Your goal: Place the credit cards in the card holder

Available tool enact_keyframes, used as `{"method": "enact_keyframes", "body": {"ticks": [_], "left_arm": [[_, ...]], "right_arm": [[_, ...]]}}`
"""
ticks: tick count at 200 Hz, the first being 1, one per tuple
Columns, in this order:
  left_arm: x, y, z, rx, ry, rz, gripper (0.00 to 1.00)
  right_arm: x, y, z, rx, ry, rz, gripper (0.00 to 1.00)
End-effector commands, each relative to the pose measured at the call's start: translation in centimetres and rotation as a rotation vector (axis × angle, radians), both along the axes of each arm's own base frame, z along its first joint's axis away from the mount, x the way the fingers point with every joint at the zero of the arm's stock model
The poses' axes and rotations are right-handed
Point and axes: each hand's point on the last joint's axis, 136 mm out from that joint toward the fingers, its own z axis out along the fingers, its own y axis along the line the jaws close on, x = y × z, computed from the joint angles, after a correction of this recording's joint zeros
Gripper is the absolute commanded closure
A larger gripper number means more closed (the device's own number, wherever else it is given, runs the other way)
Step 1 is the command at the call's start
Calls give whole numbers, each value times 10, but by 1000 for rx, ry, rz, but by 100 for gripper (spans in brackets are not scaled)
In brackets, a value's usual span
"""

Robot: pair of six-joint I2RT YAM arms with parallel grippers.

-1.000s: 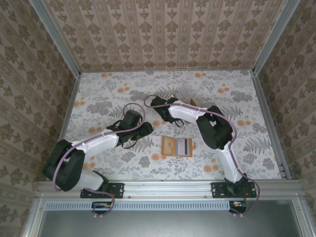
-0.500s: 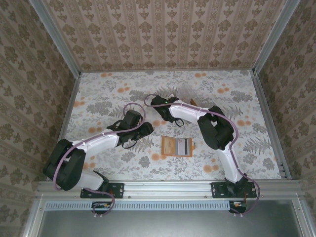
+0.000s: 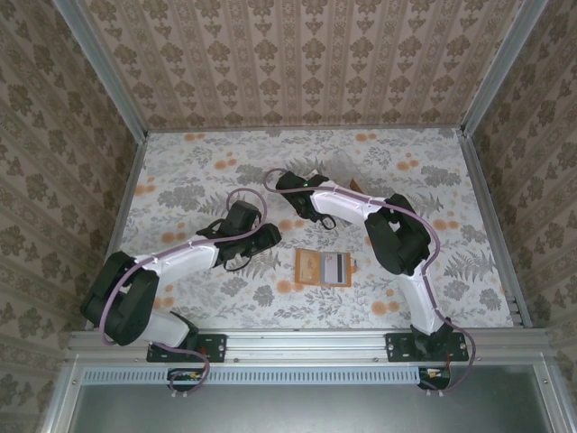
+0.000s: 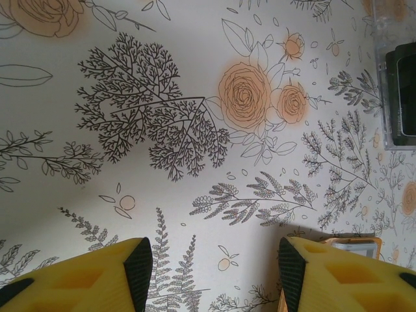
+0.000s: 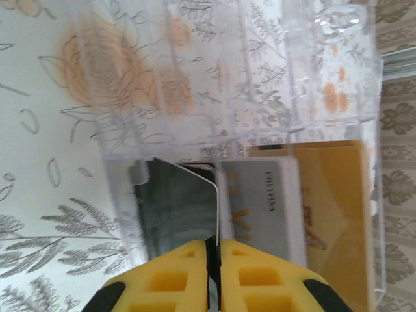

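Wallpapered walls (image 3: 288,63) fence the floral table (image 3: 180,180) I'm working over.

On the left, my left claw (image 4: 214,260) hangs low over bare print. Its fingers are wide apart with nothing between them. I read it as parked there, near enough to steady the holder when a card comes across.

Just to its right, the holder (image 3: 323,268) lies opened flat on the table with its orange pockets up, which suits loading from above. A pale grey patch covers its right half. That may be a card already lodged, but it is too small for me to be sure.

Farther back, the clear box (image 5: 260,91) keeps the cards (image 5: 260,201) packed face to face like files: black card (image 5: 175,214), grey card (image 5: 260,195) and yellowish card (image 5: 338,208).

My right claw (image 5: 213,250) is pinched almost closed on the thin edge of one card (image 5: 215,208), between the black and the grey. An edge grip makes sense to me here, because the faces are shut in by their neighbours and the box walls.

My judgement is that it needs a straight pull out. Any twist could drag the other cards or tip the light box.
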Motion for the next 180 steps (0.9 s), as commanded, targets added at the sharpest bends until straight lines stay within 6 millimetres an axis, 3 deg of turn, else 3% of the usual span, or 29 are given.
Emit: {"method": "enact_keyframes", "body": {"ticks": [1,75,120,147,180], "left_arm": [[7,-5,8,-26,-7,8,44],[6,-4,8,-22,-4,6,44],[7,-6,16,-28,-14,-3,44],[10,-8,29,-43,-42,-4,43],[15,-20,53,-103,-84,-39,43]], "right_arm": [[-6,-4,18,36,24,-8,93],[-15,-2,34,144,52,-31,96],[-25,0,58,289,52,-54,99],[-36,3,78,474,51,-82,100],[-53,10,98,883,75,-137,100]]}}
